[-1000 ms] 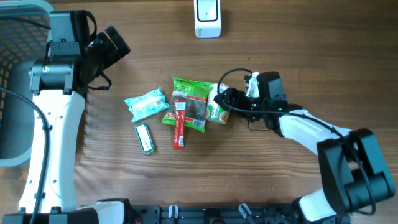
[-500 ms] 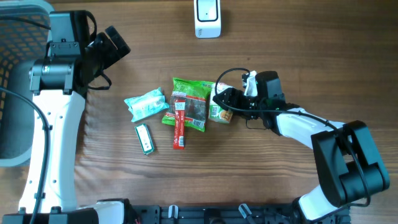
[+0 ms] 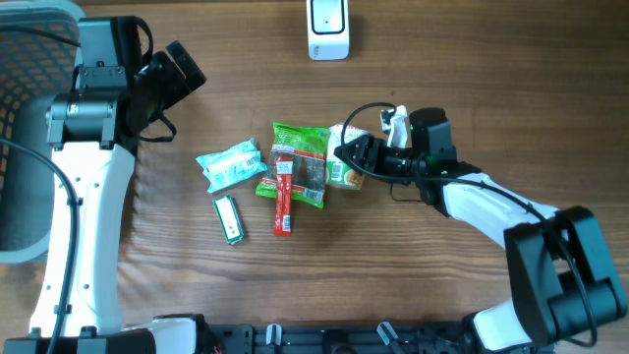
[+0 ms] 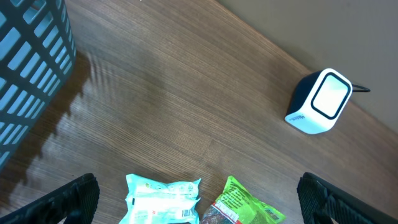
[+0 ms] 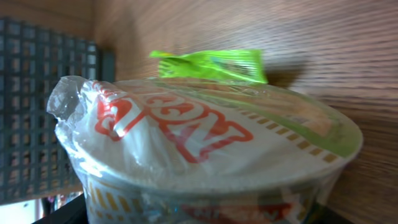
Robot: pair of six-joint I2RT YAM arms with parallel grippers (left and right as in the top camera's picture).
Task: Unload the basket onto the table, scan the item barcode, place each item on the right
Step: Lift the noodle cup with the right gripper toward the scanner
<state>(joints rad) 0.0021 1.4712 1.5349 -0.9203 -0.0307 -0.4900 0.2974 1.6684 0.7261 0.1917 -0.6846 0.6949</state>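
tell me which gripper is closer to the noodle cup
Right. The right gripper is at the noodle cup; the left gripper hangs far off beside the basket.

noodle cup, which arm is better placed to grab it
Right. The right gripper is at the noodle cup, which fills its wrist view; the left gripper hangs open far off by the basket.

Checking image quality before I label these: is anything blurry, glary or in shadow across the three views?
Overhead: sharp and evenly lit, only soft shadows on the table. Left wrist: sharp, the basket throws a streaked shadow on the table, and the scanner reads clearly. Right wrist: the cup sits so close that it fills the frame, and its plastic wrap glints.
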